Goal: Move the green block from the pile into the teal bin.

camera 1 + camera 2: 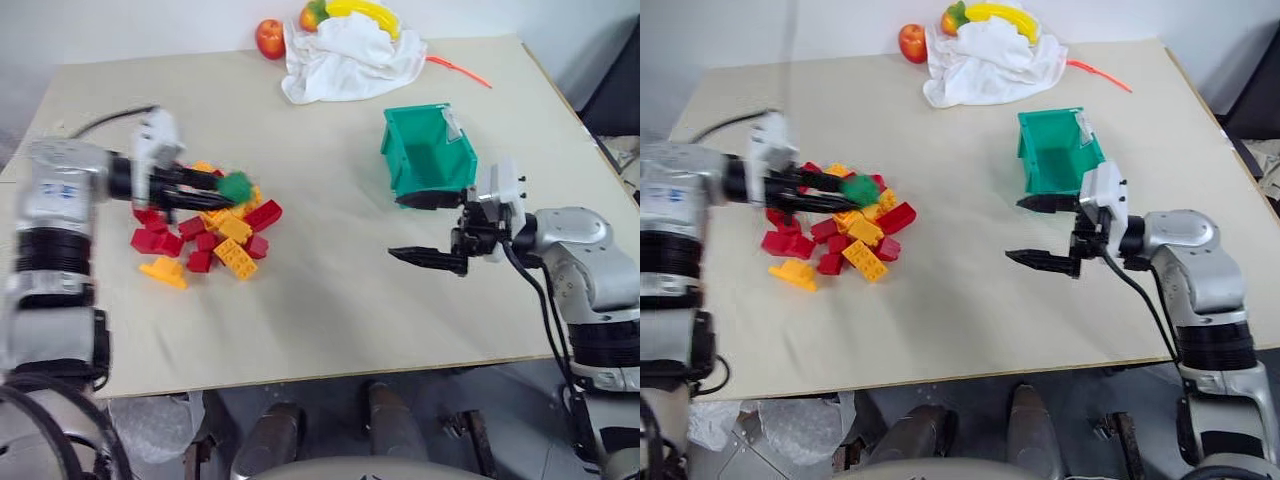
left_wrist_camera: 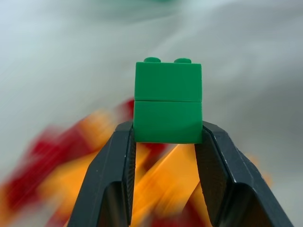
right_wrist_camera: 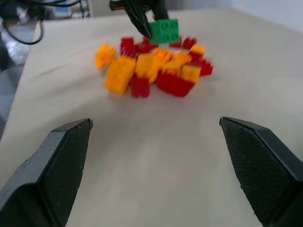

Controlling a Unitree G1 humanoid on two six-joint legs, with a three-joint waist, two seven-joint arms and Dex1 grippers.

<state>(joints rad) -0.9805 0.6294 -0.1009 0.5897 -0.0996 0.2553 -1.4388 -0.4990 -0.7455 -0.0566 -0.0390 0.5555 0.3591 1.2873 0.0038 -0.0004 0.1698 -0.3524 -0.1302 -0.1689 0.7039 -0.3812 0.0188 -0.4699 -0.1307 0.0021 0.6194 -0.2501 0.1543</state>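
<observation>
The green block hangs just above the pile of red and yellow-orange bricks, with my left gripper shut on it. The left wrist view shows the green block clamped between both black fingers, studs up. From the right wrist view, the green block sits in the other gripper's tips over the pile. The teal bin stands open at the table's centre right. My right gripper is open and empty, just in front of the bin, pointing toward the pile.
A crumpled white cloth lies at the table's far edge with an apple and a banana beside it. An orange strip lies to its right. Bare tabletop separates pile and bin.
</observation>
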